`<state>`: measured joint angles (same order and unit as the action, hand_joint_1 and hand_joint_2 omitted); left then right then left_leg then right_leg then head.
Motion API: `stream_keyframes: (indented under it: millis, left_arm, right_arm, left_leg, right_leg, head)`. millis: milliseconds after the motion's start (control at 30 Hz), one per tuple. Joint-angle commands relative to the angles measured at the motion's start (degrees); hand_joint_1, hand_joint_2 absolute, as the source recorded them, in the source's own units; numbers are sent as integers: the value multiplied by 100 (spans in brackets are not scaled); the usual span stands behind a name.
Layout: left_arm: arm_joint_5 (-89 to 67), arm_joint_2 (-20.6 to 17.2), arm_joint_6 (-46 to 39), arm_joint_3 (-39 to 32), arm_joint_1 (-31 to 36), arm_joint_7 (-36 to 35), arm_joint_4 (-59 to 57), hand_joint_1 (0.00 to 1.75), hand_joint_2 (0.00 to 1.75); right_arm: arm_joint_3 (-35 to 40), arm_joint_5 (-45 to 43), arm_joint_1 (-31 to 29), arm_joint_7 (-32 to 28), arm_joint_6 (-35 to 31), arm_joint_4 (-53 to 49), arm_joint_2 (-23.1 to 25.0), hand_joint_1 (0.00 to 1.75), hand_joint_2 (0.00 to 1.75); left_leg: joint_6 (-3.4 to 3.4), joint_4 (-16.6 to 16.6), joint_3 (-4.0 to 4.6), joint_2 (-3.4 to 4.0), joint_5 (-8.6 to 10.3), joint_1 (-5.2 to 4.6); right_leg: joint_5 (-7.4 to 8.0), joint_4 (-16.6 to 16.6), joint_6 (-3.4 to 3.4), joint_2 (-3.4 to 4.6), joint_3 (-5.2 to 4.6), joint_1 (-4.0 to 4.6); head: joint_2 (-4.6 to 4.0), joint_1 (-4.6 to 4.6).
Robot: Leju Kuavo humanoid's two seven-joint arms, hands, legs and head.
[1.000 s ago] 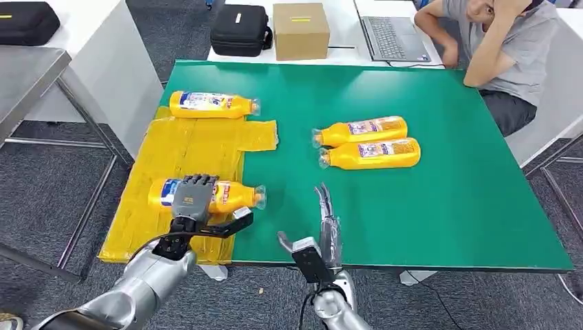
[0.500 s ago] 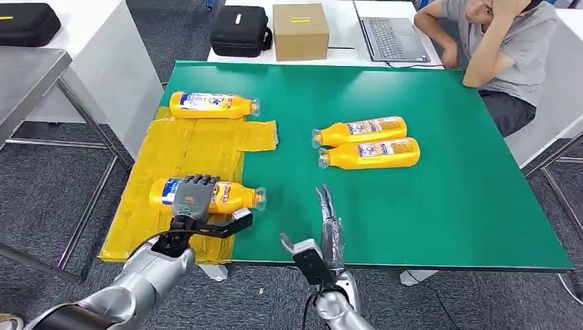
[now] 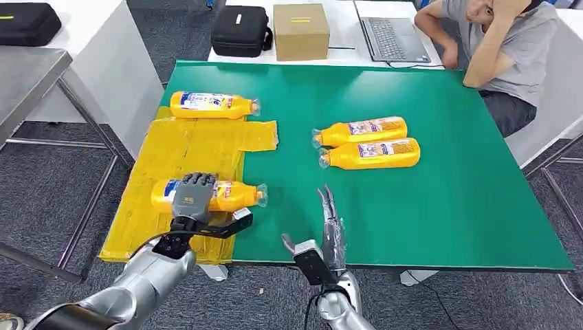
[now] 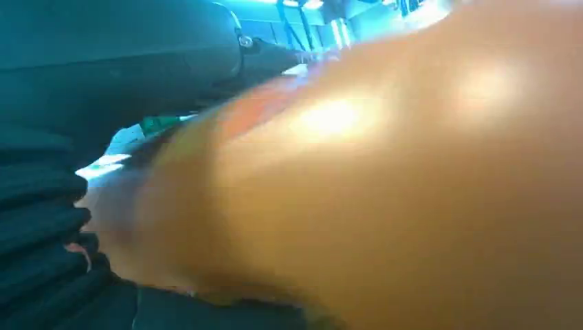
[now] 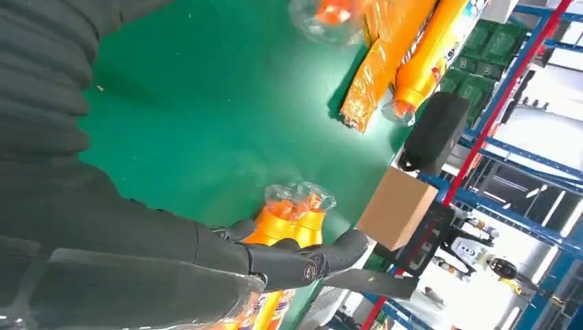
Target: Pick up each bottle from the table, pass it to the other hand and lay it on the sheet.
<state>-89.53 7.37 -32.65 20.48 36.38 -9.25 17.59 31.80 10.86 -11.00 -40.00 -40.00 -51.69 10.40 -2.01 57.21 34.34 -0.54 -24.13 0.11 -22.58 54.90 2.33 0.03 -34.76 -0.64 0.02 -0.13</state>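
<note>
You see the green surface (image 3: 426, 206); at 9 o'clock, the left hand (image 3: 193, 194) fingers clamp a bottle (image 3: 230, 195) on the yellow sheet (image 3: 185, 148). The right hand (image 3: 331, 223) fingers are apart.

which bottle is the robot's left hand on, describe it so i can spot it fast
Start at the green table and find the yellow sheet on its left side. Two bottles lie there; it is the near bottle, closest to the robot, with the left hand wrapped over its middle.
</note>
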Motion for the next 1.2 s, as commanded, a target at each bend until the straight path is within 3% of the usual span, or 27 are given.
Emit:
stream_keyframes:
  millis: [33, 467, 700, 1200]
  left_arm:
    - [55, 191, 84, 83, 162, 226, -288, 2, 0]
    - [-40, 444, 68, 187, 304, 651, -76, 3, 0]
    - [-47, 624, -481, 948, 287, 783, 529, 0, 0]
    - [-47, 626, -406, 1240, 158, 880, 1021, 0, 0]
  right_arm:
    - [-9, -38, -181, 0, 0, 179, -92, 0, 175]
    - [-92, 49, -200, 0, 0, 212, -59, 0, 175]
    - [-288, 177, -151, 0, 0, 213, -32, 0, 175]
    - [-303, 209, -136, 0, 0, 195, -22, 0, 175]
  left_leg:
    - [8, 2, -25, 2, -13, 1]
    - [8, 5, -10, 0, -9, 2]
    - [4, 2, 1, -4, -2, 1]
    - [5, -1, -9, 8, -6, -1]
  right_leg:
    - [-14, 1, -7, -3, 25, 2]
    - [-10, 4, -7, -4, 10, 4]
    - [-4, 1, -3, -7, 0, 2]
    - [-5, -1, -4, 3, 6, 1]
  head:
    - [0, 0]
    - [0, 0]
    - [0, 0]
    - [0, -2]
